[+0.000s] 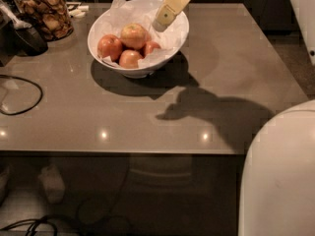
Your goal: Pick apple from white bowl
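The white bowl [173, 37], lined with crumpled white paper, stands at the back left of the grey table [147, 107]. It holds several apples. The largest apple [134, 35], pale yellow-orange with a light blush, sits on top in the middle, with smaller redder apples [109, 47] around it. My gripper [161, 22] comes down from the top edge and hangs over the right part of the bowl, just right of the large apple and apart from it.
A glass jar of brown snacks [45, 14] stands at the back left. A dark object [27, 37] lies beside it. A black cable loop [19, 95] lies at the left edge. The robot's white body [280, 176] fills the lower right.
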Controlling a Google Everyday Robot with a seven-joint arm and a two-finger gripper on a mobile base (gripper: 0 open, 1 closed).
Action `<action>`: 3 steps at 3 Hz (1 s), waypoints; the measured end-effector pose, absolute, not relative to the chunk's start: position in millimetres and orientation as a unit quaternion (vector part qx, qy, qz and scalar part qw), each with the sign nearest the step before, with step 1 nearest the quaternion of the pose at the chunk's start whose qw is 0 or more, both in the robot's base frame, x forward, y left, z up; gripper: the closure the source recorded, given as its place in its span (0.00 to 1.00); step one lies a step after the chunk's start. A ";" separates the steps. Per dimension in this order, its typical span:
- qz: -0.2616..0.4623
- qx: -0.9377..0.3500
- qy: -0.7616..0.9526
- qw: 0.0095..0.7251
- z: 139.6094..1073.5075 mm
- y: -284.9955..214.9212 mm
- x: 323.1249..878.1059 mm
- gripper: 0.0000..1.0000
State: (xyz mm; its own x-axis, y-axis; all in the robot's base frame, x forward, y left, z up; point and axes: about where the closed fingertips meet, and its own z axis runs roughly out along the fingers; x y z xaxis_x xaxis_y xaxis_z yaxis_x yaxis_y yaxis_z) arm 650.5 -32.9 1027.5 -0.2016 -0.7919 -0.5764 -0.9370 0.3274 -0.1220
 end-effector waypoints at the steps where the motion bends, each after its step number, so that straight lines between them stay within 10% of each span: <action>1: 0.129 -0.565 0.764 0.282 1027.5 -32.9 650.5 0.00; 3: 0.137 -0.567 0.752 0.306 1034.5 -21.0 654.9 0.00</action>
State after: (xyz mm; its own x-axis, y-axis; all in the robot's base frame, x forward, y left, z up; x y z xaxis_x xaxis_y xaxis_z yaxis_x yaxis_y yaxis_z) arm 654.9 -21.0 1034.5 -0.1699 -0.7689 -0.6164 -0.9372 0.3195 -0.1402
